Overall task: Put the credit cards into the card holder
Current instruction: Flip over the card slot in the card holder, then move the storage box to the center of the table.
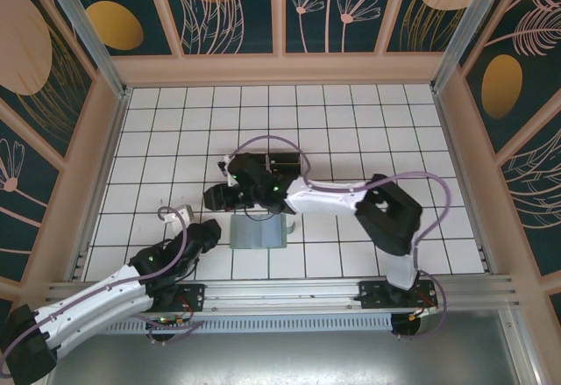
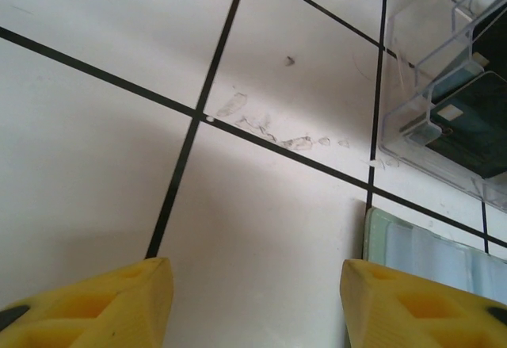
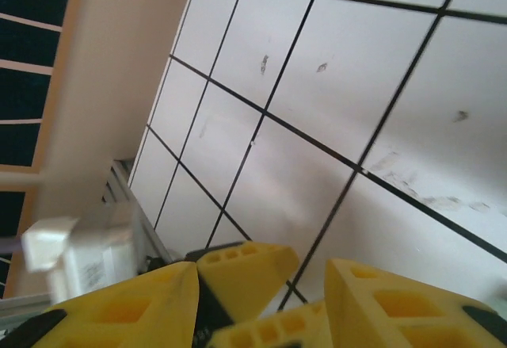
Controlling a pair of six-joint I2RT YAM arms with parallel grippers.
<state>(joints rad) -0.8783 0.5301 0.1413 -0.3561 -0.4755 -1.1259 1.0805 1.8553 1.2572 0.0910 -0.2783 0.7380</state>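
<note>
Sage-green card holder point(image 1: 259, 233): lies flat on the bench point(image 1: 351, 113) near the front edge, between the two arm bases; the left wrist view catches its pale edge at lower right, just beside one finger

Credit cards point(image 2: 475, 122): dark panels standing in the slots of a clear rack point(image 2: 432, 55) just beyond the card holder; none can be seen in the holder

Left gripper point(image 2: 253, 273): low over bare tile, just left of the card holder; jaws moderately apart, nothing between them

Right gripper point(image 1: 217, 197): reached across to the left, behind the holder's left corner; in its own wrist view the fingers stand apart with yellow and dark shapes between them; I cannot tell whether a card is held

Step in hand: seemingly early, since the holder looks unfilled; either fetching a card or lining up over the holder; which one is unclear

Next move: probably one gripper steadies or spreads the soft holder while the other brings a card edge-on to a pocket; this needs fine alignment

Around: white camera housing on the left arm; tan side wall point(image 3: 111, 86); scuff marks point(image 2: 277, 134) on the tile

In the way: both grippers crowd the same corner; the rack sits close behind the holder
</note>
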